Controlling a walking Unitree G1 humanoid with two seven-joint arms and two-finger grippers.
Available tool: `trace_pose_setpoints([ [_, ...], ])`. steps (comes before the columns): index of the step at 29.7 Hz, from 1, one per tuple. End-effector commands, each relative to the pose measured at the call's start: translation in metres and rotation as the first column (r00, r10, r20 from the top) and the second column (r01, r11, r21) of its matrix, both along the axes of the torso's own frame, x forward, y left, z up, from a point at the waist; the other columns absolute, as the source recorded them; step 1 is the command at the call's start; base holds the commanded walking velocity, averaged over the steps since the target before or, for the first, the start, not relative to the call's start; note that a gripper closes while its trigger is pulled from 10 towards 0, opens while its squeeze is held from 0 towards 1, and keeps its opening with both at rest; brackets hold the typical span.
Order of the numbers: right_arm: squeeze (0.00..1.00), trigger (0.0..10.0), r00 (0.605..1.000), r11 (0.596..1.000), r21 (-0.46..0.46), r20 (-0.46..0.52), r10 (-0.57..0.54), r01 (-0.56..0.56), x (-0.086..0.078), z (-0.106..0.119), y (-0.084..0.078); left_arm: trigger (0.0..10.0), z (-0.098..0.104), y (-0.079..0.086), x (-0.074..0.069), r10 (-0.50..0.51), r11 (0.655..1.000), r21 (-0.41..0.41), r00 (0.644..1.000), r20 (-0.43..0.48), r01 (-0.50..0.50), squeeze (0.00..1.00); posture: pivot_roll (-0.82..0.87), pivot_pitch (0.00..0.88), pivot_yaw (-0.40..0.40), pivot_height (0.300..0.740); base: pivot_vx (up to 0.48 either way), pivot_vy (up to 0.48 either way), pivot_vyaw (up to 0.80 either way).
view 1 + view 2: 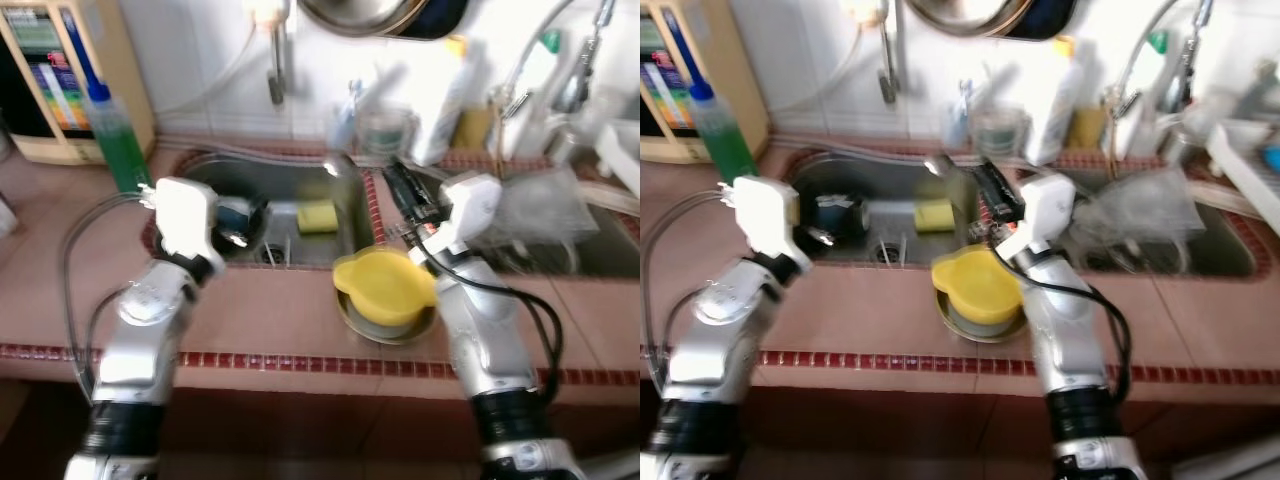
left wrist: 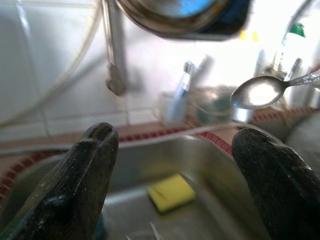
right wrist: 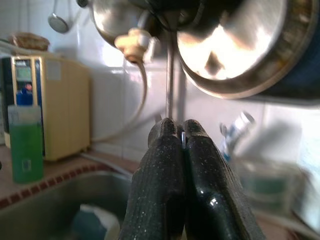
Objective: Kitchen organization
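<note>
Right gripper point(image 3: 175, 140) is clenched on a thin metal spoon: in the right wrist view its two black fingers press together with the handle rising between their tips. In the head views this gripper sits at centre frame, over the tiled strip between the two sink basins, and the spoon point(image 1: 940, 164) runs from it toward the left, its bowl hanging above the left basin. The left wrist view catches that spoon bowl at the upper right of its frame, shiny and turned face on.

Left gripper point(image 2: 175, 170) is released, its fingers point(image 2: 80, 180) spread wide, and it sits at the left rim of the sink point(image 1: 290, 180) in the left-centre of the head views.

Nearest the camera, at lower centre, a yellow lid point(image 1: 385, 285) lies over a round metal dish on the reddish tiled counter point(image 1: 270, 310). Beyond it, inside the left basin, a yellow sponge point(image 1: 317, 215) lies on the steel floor near the drain, with a dark blue object just beside the left gripper.

Farther back, at upper left, a green bottle point(image 1: 118, 145) with a blue cap stands before a cream-coloured appliance point(image 1: 60, 80). Along the white tiled wall at the top, a tap hangs down, a steel pot point(image 3: 235, 45) hangs above it, and blurred bottles and a cup crowd the ledge.
</note>
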State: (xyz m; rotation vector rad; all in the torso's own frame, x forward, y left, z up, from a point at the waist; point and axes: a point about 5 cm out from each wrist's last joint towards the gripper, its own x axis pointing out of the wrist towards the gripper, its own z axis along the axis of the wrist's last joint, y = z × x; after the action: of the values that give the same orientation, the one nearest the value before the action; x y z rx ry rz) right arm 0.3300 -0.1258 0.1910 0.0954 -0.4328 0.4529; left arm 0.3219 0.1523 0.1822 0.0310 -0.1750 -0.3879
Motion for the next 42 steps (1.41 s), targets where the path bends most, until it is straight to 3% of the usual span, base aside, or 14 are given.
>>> trace_pose_setpoints([
  [1,0.0,10.0,0.999,0.999,0.0,0.033,0.037,-0.037,-0.001,0.008,0.01,10.0,0.003,0.009,0.0,0.023,1.0,0.017,1.0,0.011,-0.023,0.0,-0.08,0.0,-0.026,0.74,0.435,0.0,0.0],
  [4,0.0,10.0,0.999,0.999,-0.001,0.031,0.04,-0.04,-0.001,0.008,0.01,10.0,0.005,0.008,-0.001,0.02,0.999,-0.028,1.0,0.024,-0.019,0.0,-0.08,0.0,-0.027,0.74,0.119,0.0,0.0],
  [12,0.0,10.0,0.999,0.999,-0.005,0.004,0.036,-0.036,-0.001,0.005,0.009,10.0,0.006,0.008,-0.001,0.008,1.0,-0.015,1.0,0.022,-0.008,0.0,-0.08,0.0,-0.028,0.74,0.0,0.0,0.0],
  [16,0.0,10.0,0.996,0.999,-0.007,-0.07,-0.053,0.052,0.009,0.002,-0.002,10.0,0.011,0.004,-0.005,-0.041,0.998,0.042,0.998,0.042,0.039,0.0,-0.09,0.0,-0.026,0.74,0.0,0.0,0.0],
  [21,0.0,10.0,0.989,0.996,-0.037,-0.12,-0.081,0.077,0.017,0.001,-0.011,10.0,0.013,-0.004,-0.011,-0.108,0.992,0.077,0.993,0.051,0.104,0.0,-0.09,0.001,-0.023,0.74,0.0,0.0,0.0],
  [33,0.0,10.0,0.982,0.997,0.007,-0.174,-0.071,0.074,0.04,0.021,-0.032,10.0,0.007,-0.031,-0.037,-0.349,0.922,0.182,0.937,0.003,0.343,0.0,-0.08,0.053,-0.018,0.74,0.0,0.0,0.0],
  [42,0.0,10.0,0.971,0.991,0.13,-0.236,0.018,0.013,0.05,0.024,-0.026,10.0,0.013,-0.046,-0.046,-0.446,0.88,0.181,0.895,-0.006,0.44,0.0,-0.08,0.073,-0.006,0.74,0.0,0.0,0.0],
])
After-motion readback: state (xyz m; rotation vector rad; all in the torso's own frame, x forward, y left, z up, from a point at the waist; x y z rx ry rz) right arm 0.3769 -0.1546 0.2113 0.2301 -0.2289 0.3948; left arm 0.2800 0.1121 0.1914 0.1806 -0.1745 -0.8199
